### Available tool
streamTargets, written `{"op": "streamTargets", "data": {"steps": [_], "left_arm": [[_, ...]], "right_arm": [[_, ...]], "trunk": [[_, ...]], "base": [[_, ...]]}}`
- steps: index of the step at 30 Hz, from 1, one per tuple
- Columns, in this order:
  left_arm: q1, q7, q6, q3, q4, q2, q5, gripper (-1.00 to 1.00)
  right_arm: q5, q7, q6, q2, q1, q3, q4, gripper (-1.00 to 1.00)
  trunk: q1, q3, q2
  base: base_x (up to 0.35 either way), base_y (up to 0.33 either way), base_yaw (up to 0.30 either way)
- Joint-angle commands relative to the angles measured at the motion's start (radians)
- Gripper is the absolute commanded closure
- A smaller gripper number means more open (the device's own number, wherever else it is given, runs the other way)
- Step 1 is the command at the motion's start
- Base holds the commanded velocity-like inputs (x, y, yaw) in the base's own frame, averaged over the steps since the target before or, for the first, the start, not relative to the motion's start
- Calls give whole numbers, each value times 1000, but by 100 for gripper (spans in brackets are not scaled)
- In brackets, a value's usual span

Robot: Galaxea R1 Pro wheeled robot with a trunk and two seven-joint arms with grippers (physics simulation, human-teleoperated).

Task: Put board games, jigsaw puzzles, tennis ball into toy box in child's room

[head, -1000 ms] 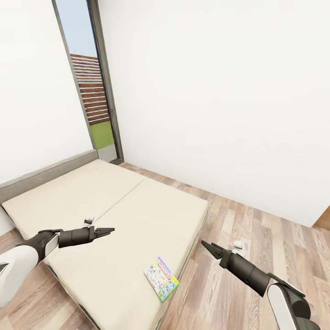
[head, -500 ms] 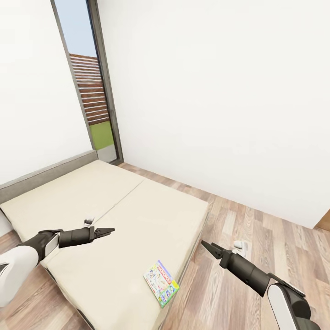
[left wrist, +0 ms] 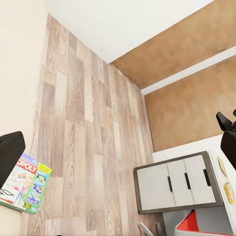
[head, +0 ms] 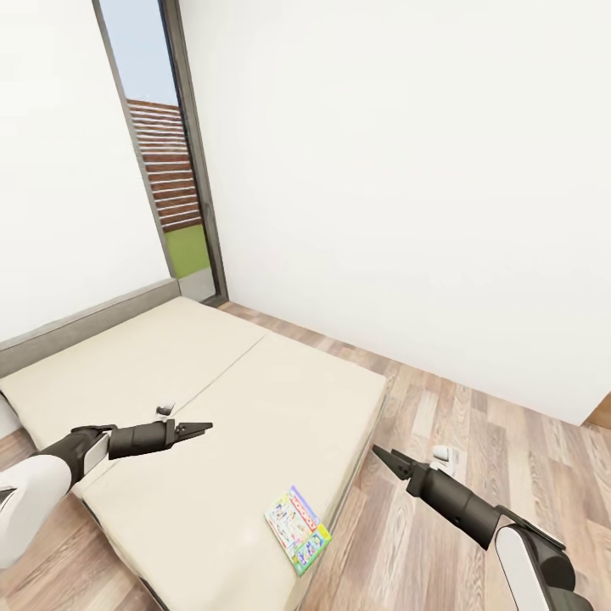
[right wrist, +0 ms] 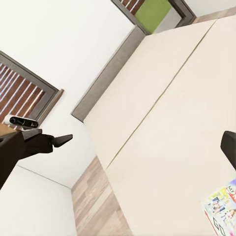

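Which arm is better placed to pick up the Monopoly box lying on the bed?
Probably the right. The Monopoly box lies near the bed edge on the robot's right side, closer to the right gripper than the left gripper.

I see plain white walls [head: 407, 170] all round, evenly lit. A tall dark-framed window [head: 165, 153] at eleven o'clock shows sky, slatted fencing and grass. Wood-plank floor [head: 475, 441] runs toward three o'clock. My left wrist view catches a grey-topped white cabinet [left wrist: 177, 184].
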Motion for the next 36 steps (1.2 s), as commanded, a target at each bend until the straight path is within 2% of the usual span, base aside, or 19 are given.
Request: {"op": "streamTargets", "data": {"steps": [1, 10, 36], "left_arm": [[-1, -4, 11, 4, 0, 0, -3, -100], [-1, -4, 11, 4, 0, 0, -3, -100], [-1, -4, 11, 4, 0, 0, -3, -100]], "right_arm": [[-5, 1, 7, 0, -1, -1, 0, -100], [-5, 1, 7, 0, -1, -1, 0, -100], [-5, 0, 7, 0, -1, -1, -1, -100]], "trunk": [[1, -2, -2], [1, -2, -2], [1, -2, -2]], "base": [[4, -1, 23], [1, -83, 163], [0, -161, 284]]}}
